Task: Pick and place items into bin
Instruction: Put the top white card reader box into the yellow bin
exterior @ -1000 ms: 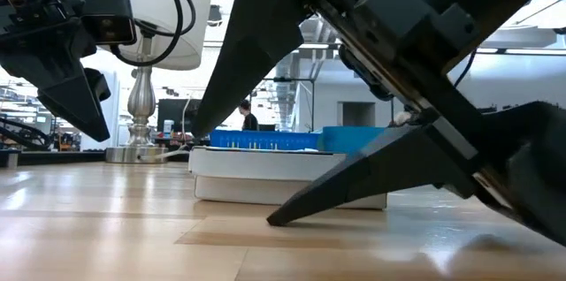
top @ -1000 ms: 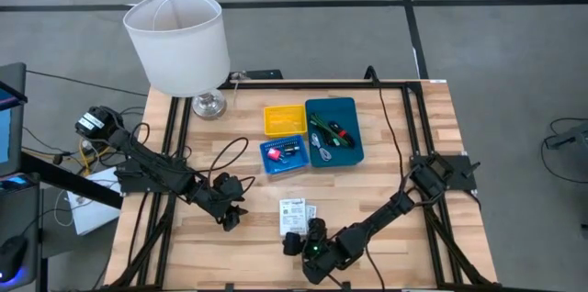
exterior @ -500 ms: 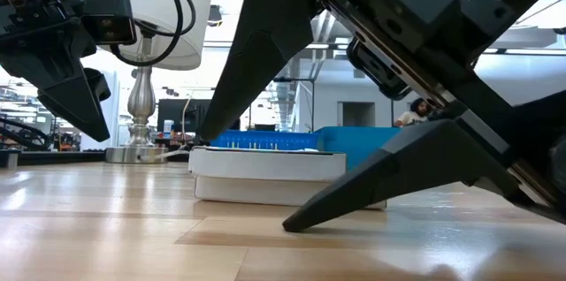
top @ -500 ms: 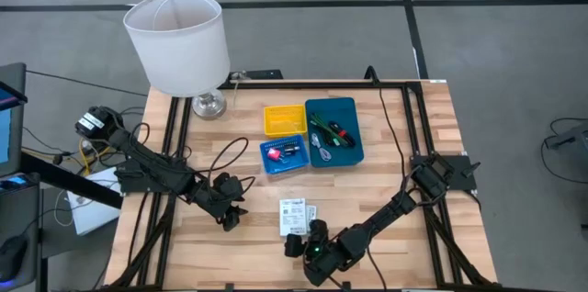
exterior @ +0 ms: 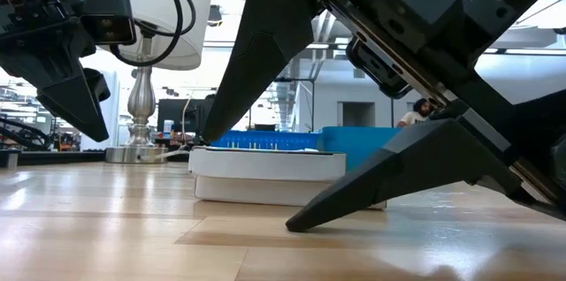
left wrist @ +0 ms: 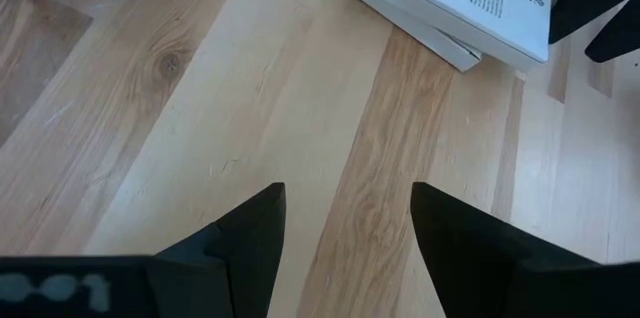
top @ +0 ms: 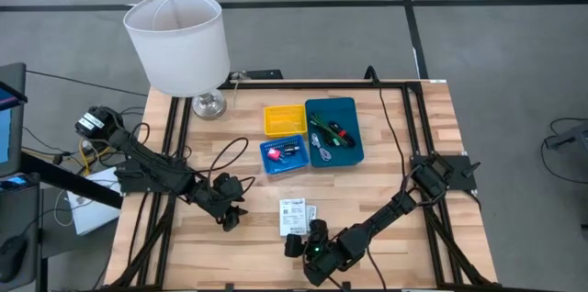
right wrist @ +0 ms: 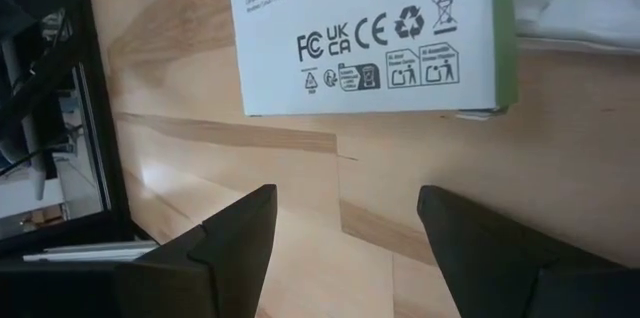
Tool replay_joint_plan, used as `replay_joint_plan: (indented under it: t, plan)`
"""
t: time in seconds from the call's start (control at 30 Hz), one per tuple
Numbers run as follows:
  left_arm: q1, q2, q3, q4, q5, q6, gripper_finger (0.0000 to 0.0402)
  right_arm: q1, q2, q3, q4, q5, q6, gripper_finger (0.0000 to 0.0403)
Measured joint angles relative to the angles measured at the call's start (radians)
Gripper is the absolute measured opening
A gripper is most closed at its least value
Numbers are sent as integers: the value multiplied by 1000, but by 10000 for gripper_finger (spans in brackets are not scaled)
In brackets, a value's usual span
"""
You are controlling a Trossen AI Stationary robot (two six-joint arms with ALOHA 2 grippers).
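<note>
Two white printed boxes (top: 295, 211) lie stacked near the front middle of the wooden table (top: 404, 145), outside the bins. Three bins sit together toward the back: one yellow bin (top: 284, 119), one small blue bin (top: 283, 155) with a red-pink bit inside, and one larger teal bin (top: 347, 136) holding a green piece, a black stick with a red part and a thin grey cable. The right end effector (top: 296, 241) is low at the boxes' near edge, fingers spread apart with nothing between them. The left end effector (top: 231, 218) hovers beside the boxes, also spread and empty. One white lamp (top: 179, 42) stands at the back left corner.
</note>
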Motion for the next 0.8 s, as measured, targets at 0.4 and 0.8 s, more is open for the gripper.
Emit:
replay_joint_plan:
  t: [0.4,0.8]
  plan:
    - [0,0,0,3,-3,-4,205,1,-110,-9,-229,-90,-55,250]
    - [0,0,0,5,-3,-8,205,-31,-130,-6,-180,-107,-106,250]
